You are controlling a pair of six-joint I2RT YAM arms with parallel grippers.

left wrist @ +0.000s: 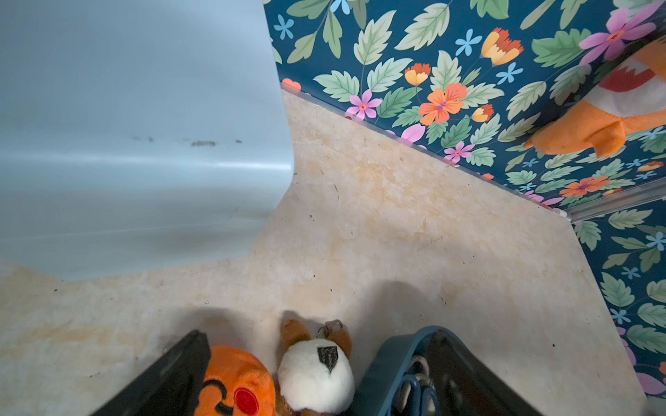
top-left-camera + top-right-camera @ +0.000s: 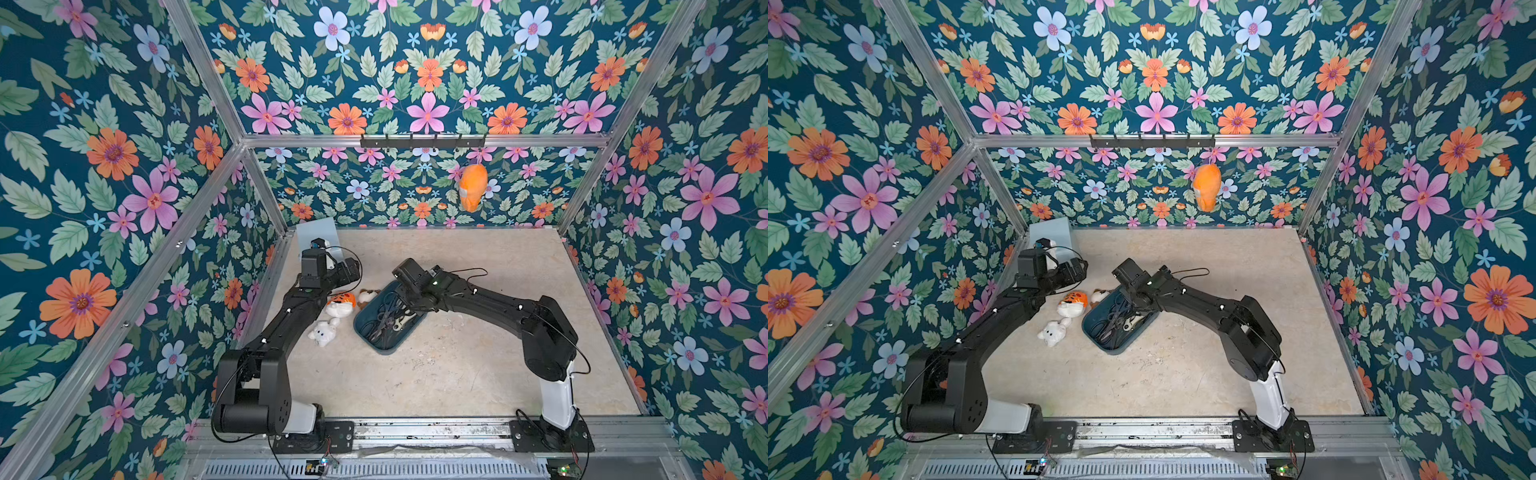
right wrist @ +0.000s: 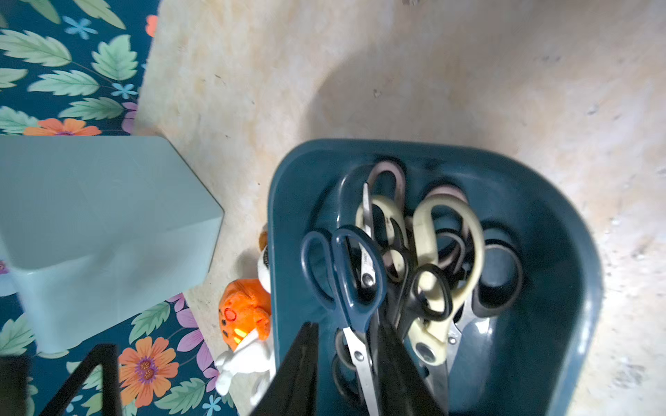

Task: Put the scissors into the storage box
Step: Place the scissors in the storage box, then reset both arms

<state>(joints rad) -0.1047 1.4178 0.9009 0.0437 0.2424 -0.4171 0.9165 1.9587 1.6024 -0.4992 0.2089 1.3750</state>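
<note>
The dark teal storage box (image 2: 388, 350) (image 2: 1113, 350) lies left of the floor's middle in both top views. Several scissors (image 2: 386, 316) are piled in it. In the right wrist view a blue-handled pair (image 3: 355, 284) lies on top, beside cream-handled shears (image 3: 432, 245) and black-handled pairs. My right gripper (image 3: 351, 371) hangs over the box (image 3: 396, 147), jaws apart, with the blue pair's blade between them and a gap on each side. My left gripper (image 1: 317, 389) stands wide open above plush toys beside the box (image 1: 389, 367), holding nothing.
A pale blue block (image 2: 318, 232) (image 1: 126, 126) stands in the back left corner. Three plush toys lie left of the box: orange-and-white (image 2: 343, 303), brown-and-white (image 2: 368, 296), white (image 2: 324, 332). An orange plush (image 2: 473, 187) hangs from the hook rail on the back wall.
</note>
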